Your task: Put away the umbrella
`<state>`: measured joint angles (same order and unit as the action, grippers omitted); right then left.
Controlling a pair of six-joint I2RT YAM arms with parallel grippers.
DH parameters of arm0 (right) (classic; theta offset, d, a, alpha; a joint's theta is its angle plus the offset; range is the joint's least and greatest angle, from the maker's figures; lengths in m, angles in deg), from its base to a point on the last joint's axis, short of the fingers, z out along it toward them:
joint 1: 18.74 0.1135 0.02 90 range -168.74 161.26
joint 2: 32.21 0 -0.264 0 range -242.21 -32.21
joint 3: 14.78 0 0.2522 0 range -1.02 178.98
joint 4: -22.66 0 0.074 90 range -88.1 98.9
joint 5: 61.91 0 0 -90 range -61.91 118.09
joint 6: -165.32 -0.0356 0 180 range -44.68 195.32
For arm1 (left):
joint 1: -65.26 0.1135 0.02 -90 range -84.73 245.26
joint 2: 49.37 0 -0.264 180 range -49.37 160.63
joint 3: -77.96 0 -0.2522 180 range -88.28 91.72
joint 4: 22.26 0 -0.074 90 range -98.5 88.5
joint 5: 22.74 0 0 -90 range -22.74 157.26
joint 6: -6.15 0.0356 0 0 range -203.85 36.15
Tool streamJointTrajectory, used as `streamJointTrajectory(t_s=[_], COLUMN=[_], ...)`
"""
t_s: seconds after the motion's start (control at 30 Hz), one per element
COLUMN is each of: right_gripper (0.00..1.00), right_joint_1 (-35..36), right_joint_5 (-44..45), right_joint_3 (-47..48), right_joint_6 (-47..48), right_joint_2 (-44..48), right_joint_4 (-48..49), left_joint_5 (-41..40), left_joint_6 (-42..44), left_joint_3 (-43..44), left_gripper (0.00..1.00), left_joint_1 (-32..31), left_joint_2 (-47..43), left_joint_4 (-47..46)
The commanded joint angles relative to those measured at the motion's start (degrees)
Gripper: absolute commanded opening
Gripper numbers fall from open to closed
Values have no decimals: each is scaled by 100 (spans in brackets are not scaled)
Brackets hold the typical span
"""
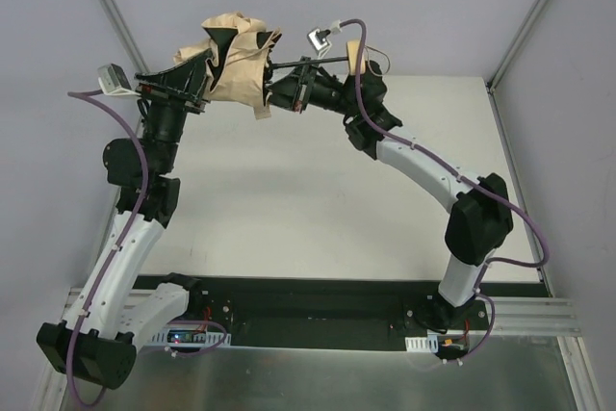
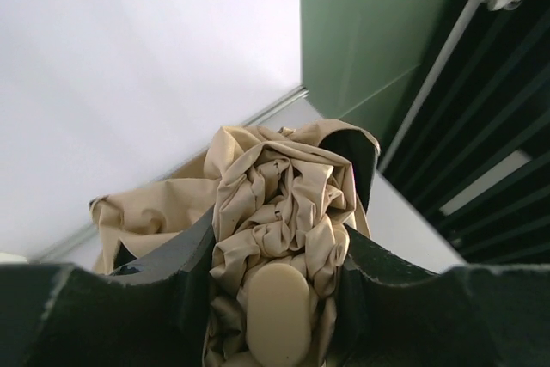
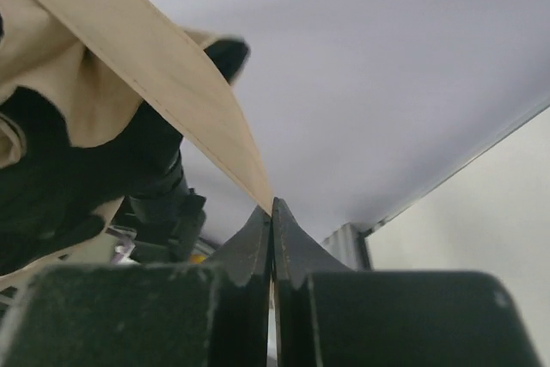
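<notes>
The umbrella [image 1: 239, 57] is held up in the air over the table's far edge, its tan canopy bunched with black lining showing. Its thin dark shaft [image 1: 313, 63] runs right to the pale knob handle [image 1: 354, 49]. My left gripper [image 1: 210, 72] is shut on the bunched canopy [image 2: 275, 204]; the fabric and a pale oval piece [image 2: 278, 311] fill the gap between its fingers [image 2: 172, 272]. My right gripper [image 1: 274, 95] is shut on a thin tan strap or fabric edge [image 3: 172, 75] that stretches up left from the jaw tips of this gripper [image 3: 272, 212].
The white table [image 1: 318, 190] lies below both arms, with grey walls behind and at the sides. A dark rail [image 1: 308, 300] with the arm bases runs along the near edge. A green panel [image 2: 369, 32] shows in the left wrist view.
</notes>
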<state>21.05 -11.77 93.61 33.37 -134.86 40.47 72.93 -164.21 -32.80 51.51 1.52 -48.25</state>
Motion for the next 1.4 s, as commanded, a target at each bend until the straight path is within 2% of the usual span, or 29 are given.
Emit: streamJointTrajectory(t_s=[0.0,0.13,0.27,0.37,0.5,0.6,0.77,0.9,0.93,1.03,1.17,1.23,1.37], right_gripper=[0,0,0,0,0,0,0,0,0,0,0,0,0], right_joint_1=[213,485,670,644,478,206,-234,-665,-805,-1148,-1491,-1597,-1536], right_joint_5=[406,1224,1997,2044,1640,1245,419,-258,-407,-847,-814,-900,-1786], right_joint_3=[-1118,-2166,-2905,-2872,-2477,-2335,-2291,-1853,-1739,-1230,184,992,2330], right_joint_6=[-2814,-4073,-5013,-5226,-4885,-4288,-3207,-2599,-1911,-923,1473,2346,3543], right_joint_2=[367,877,1247,1318,1195,1151,879,571,553,544,755,764,667], right_joint_4=[1516,1878,2308,2433,2292,2047,1756,1450,1370,589,-2271,-3127,-4499], left_joint_5=[372,943,1444,1525,1472,1297,971,1067,1137,1444,1822,2147,2842], left_joint_6=[1325,2636,3463,3527,2984,2316,480,-330,-558,-885,-753,-797,-237], left_joint_3=[734,1420,1702,1519,1001,693,174,-116,-195,-520,-757,-846,-697], left_gripper=[0,0,0,0,0,0,0,0,0,0,0,0,0], left_joint_1=[31,31,31,31,22,31,31,31,31,31,40,31,31], left_joint_2=[210,579,834,800,659,484,185,-132,-202,-465,-809,-809,-608], left_joint_4=[-1194,-948,-904,-850,-1079,-1176,-1466,-1123,-1010,-677,414,808,1617])
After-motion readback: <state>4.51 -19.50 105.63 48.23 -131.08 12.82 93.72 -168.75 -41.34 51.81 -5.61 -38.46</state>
